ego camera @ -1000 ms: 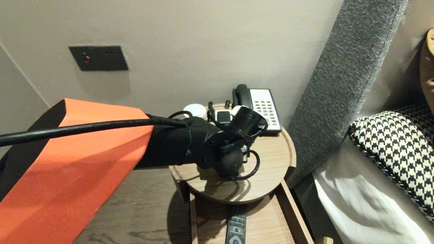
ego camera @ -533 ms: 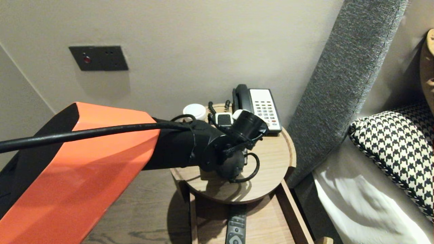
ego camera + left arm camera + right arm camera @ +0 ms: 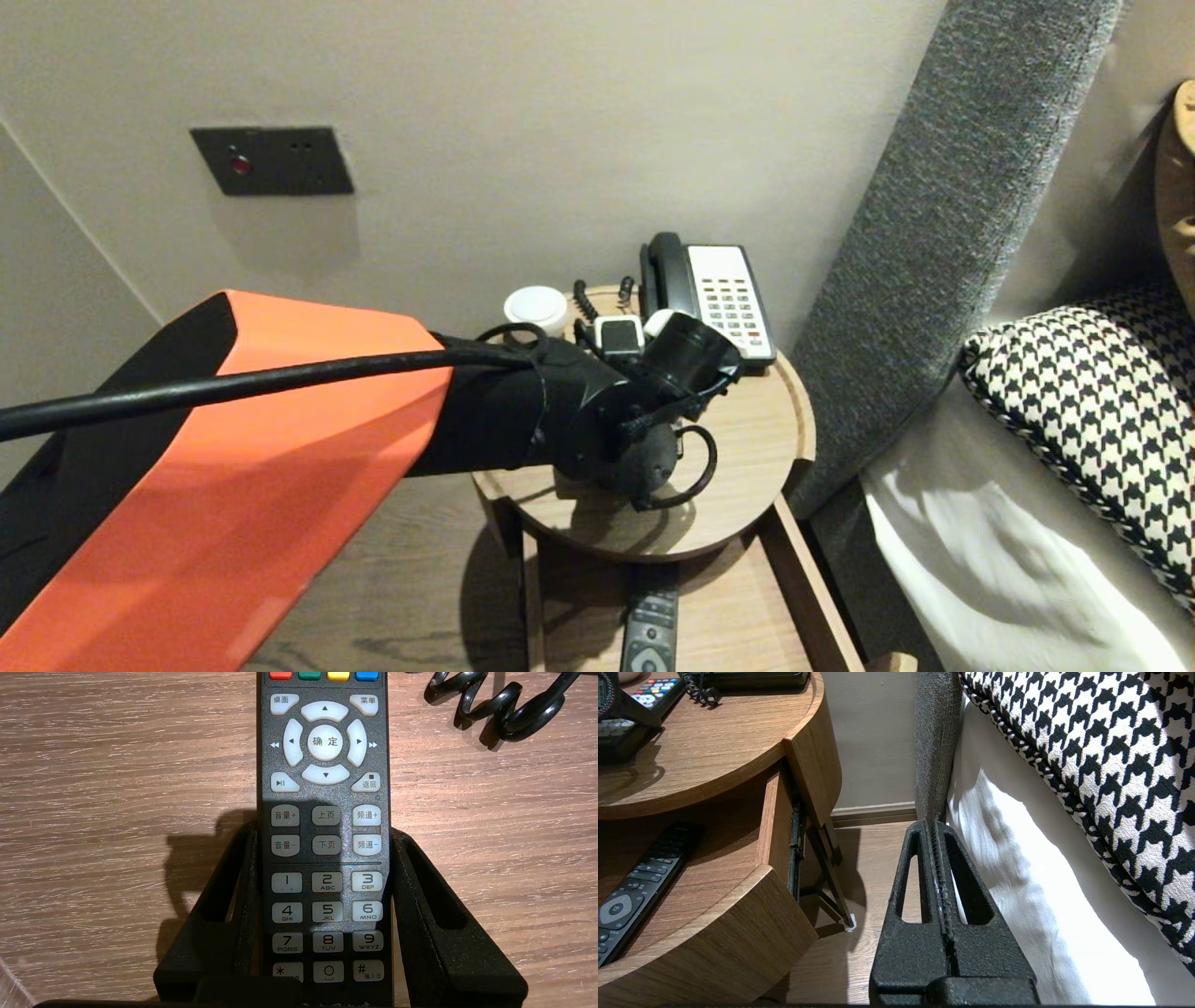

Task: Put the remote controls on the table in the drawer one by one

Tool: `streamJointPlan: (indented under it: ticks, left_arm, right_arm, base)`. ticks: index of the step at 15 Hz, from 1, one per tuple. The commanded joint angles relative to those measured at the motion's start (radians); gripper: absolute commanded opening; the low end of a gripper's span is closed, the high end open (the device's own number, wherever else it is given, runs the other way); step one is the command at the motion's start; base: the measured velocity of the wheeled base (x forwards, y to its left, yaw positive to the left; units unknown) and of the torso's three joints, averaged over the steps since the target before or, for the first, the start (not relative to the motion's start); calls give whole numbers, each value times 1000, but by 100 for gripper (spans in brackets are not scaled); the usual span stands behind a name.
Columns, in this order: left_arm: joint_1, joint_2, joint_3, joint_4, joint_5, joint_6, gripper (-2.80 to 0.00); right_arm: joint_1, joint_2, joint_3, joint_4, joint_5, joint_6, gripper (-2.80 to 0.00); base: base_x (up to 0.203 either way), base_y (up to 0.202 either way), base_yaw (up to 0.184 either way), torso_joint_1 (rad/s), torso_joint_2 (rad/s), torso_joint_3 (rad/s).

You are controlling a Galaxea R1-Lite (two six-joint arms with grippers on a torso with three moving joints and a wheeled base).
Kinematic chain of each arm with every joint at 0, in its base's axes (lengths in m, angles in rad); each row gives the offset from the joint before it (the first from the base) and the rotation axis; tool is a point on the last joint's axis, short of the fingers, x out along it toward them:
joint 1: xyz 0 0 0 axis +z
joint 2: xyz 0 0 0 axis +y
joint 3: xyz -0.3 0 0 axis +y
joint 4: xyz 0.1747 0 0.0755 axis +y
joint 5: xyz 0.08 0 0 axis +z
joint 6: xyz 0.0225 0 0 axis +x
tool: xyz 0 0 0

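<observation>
A black remote (image 3: 325, 812) with pale number keys lies flat on the round wooden bedside table (image 3: 747, 439). My left gripper (image 3: 324, 830) reaches down over it, and its two black fingers (image 3: 224, 896) press against the remote's long sides at the number pad. In the head view the left wrist (image 3: 644, 411) hides both the remote and the fingers. The right gripper (image 3: 934, 826) hangs shut and empty beside the bed, above the floor.
A telephone (image 3: 719, 299), its coiled cord (image 3: 500, 704) and a white round lid (image 3: 535, 306) sit at the table's back. The open drawer (image 3: 738, 616) below holds a second remote (image 3: 635, 882). A grey headboard (image 3: 934, 233) and a houndstooth pillow (image 3: 1092, 411) stand on the right.
The left forearm has crept a little to the right and the wrist has settled slightly over the table. The right arm has not moved.
</observation>
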Motion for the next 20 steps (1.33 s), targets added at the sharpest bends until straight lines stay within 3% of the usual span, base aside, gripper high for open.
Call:
streamJointPlan:
  ticks: [1, 3, 8, 9, 13, 18, 20]
  left_arm:
    - [1, -17, -5, 8, 0, 0, -280]
    - [4, -86, -3, 23, -7, 19, -280]
    - [5, -217, 3, 113, -102, 24, -280]
    - [5, -259, 2, 144, -129, 24, -280]
    - [-12, -302, -7, 288, -365, 15, -280]
    - [-82, -233, -25, 316, -407, 11, -280]
    - [-107, -220, -59, 359, -475, 9, -280]
  right_arm:
    - [1, 0, 40, -1, 0, 0, -280]
    - [1, 0, 40, -1, 0, 0, -280]
    - [1, 0, 40, -1, 0, 0, -280]
    - [1, 0, 40, -1, 0, -1, -280]
    - [1, 0, 40, -1, 0, 0, -280]
    - [1, 0, 40, -1, 0, -1, -280]
    - [1, 0, 40, -1, 0, 0, -280]
  base:
    - [0, 0, 0, 0, 0, 0]
    - [0, 0, 0, 0, 0, 0]
    - [0, 0, 0, 0, 0, 0]
    - [0, 0, 0, 0, 0, 0]
    - [0, 0, 0, 0, 0, 0]
    - [0, 0, 0, 0, 0, 0]
    - [0, 0, 0, 0, 0, 0]
